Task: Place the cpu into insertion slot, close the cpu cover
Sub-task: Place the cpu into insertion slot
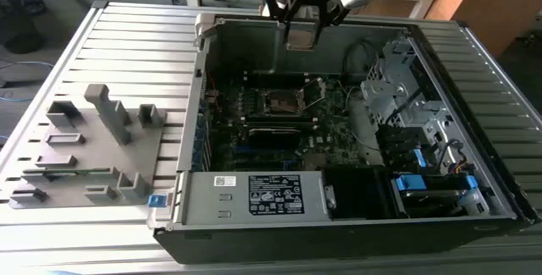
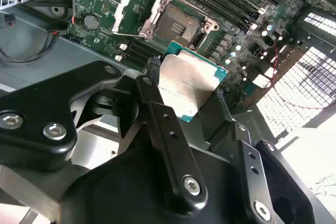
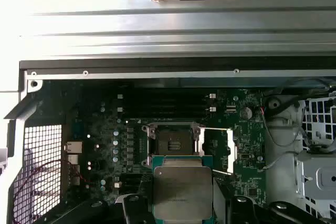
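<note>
**Item 1, claw** (image 2: 188,85): I log it as clenched on the cpu (image 2: 191,80). One black finger bears on each of two opposite edges, so the dull metal face is left bare.

**Item 2, cpu:** it hangs in the air over the open computer case (image 1: 245,46), near the insertion slot (image 3: 172,141) but apart from it. In the first wrist view its edges run parallel with the socket's. I judge it is held flat for that reason.

**Item 3, insertion slot:** set in the green board, with nothing in it.

**Item 4, cpu cover** (image 3: 231,150): swung open to one side of the slot, which leaves the socket free. Not yet closed.

**Item 5, computer case:** lies on its side, lid off, on the slatted surface (image 1: 136,40). Contents are the board, long memory slots (image 3: 165,103), a grey power-supply box (image 1: 254,195), drive cages and cables.

**Item 6, grey fixture rack** (image 1: 93,141): stands on the surface beside the case, at the exterior view's left.
</note>
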`<action>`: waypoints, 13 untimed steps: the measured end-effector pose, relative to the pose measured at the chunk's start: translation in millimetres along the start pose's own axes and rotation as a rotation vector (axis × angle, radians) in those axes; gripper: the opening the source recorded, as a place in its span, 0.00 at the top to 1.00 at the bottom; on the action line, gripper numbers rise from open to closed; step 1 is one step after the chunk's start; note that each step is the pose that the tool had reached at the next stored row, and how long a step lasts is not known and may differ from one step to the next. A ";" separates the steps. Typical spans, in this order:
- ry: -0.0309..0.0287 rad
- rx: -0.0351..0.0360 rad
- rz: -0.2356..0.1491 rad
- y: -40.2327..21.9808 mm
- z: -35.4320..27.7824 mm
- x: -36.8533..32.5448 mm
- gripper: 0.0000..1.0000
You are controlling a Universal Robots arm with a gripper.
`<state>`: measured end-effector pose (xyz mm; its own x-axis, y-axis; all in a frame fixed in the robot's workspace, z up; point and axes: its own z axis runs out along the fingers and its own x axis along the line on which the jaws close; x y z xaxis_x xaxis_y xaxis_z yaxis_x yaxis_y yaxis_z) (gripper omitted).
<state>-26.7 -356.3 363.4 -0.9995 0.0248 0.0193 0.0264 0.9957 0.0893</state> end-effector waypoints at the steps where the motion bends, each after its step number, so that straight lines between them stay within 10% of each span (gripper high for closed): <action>1: 0.0000 0.0000 0.000 0.0 0.0 0.0 0.46; 13: 0.0000 0.0017 0.000 0.4 0.0 0.0 0.46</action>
<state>-26.7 -355.9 363.5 -0.9995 0.0248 0.0193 0.0264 0.9958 0.0876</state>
